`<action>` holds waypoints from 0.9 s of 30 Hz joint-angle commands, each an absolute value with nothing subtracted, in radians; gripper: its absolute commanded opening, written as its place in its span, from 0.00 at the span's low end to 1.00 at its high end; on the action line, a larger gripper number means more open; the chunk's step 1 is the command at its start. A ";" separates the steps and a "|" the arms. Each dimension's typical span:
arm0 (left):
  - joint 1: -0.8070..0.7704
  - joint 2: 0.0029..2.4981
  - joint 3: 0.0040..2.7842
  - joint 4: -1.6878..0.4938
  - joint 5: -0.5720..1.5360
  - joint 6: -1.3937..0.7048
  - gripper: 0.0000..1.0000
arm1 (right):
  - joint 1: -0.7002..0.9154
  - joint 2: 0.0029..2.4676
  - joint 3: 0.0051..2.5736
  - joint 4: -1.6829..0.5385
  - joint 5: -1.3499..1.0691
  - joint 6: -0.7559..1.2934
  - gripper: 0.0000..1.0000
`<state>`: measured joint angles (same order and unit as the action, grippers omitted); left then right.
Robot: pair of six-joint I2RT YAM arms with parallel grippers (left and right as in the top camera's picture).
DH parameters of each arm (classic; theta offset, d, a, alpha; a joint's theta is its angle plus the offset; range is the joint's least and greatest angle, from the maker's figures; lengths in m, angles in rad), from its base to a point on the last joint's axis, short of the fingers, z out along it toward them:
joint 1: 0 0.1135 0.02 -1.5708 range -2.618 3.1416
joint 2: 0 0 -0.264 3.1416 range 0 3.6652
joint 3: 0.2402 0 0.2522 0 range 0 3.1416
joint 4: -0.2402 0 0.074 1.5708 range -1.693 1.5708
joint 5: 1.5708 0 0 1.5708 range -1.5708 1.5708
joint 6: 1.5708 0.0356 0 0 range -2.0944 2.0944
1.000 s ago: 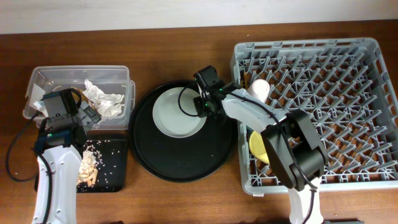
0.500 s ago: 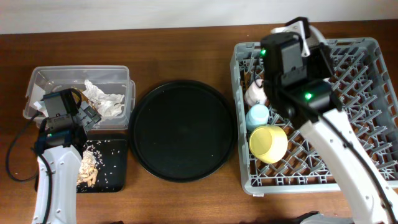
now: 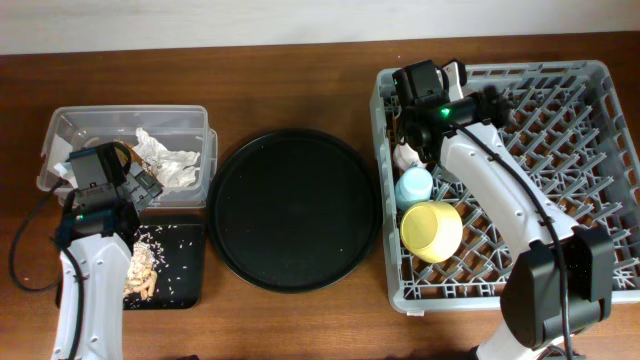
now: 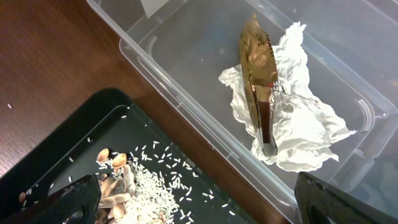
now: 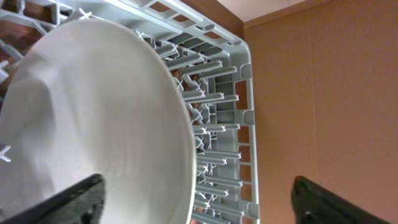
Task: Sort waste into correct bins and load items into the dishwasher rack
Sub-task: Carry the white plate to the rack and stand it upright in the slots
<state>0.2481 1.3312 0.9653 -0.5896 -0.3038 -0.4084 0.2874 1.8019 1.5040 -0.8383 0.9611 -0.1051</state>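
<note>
- Two end effectors are in view, and both stand spread. The left end effector [image 4: 199,200] hangs empty over the border between the two bins. The right end effector [image 5: 196,199] has its fingers wide apart at the pale grey round plate [image 5: 93,124] and, as far as the wrist view shows, is not pinching it.
- The large round black tray [image 3: 295,210] at the middle of the brown wooden tabletop [image 3: 300,60] serves as landmark; nothing lies on it.
- Left of the round tray and to the rear sits the clear plastic rectangular tub [image 4: 155,50]. It holds the crumpled white paper napkin [image 4: 292,124], with the small brown-gold wrapper [image 4: 258,74] lying across it.
- Left of the round tray and to the front sits the flat black rectangular tray [image 4: 56,143]. It holds the beige food scraps [image 4: 115,183] among rice-like crumbs.
- Right of the round tray stands the large square grey plastic dishwasher rack [image 3: 560,180]. Along the rack side nearest the tray, from rear to front, sit the small pink-white cup [image 3: 408,152], the small light-blue cup [image 3: 414,186] and the yellow bowl [image 3: 432,230].
- The plate stands on edge at the rack's rear corner nearest the round tray, among the upright pegs.
- I cannot find the thin wooden chopsticks in any view.
- Step in hand, as I judge it: the waste looks sorted, and the plate is being set into the rack late in the loading.
- The next move calls for drawing the right arm up and away cleanly, without nudging the plate off its pegs, and then seeking out the chopsticks.
</note>
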 commanded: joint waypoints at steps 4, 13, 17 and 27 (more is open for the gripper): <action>0.252 1.323 0.978 -0.589 -0.311 -0.399 0.99 | 0.297 1.617 1.504 -0.823 1.047 -0.044 0.98; 0.252 1.323 0.978 -0.589 -0.311 -0.399 0.99 | 0.361 1.420 1.504 -0.812 0.344 0.013 0.98; 0.252 1.323 0.978 -0.589 -0.311 -0.399 0.99 | 0.361 1.422 1.504 -0.812 0.344 0.013 0.98; 0.252 1.323 0.978 -0.589 -0.311 -0.399 0.99 | 0.361 1.422 1.504 -0.812 0.344 0.013 0.98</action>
<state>0.2481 1.3312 0.9653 -0.5877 -0.3038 -0.4084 0.3599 1.4178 1.5005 -0.8124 0.3489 0.0006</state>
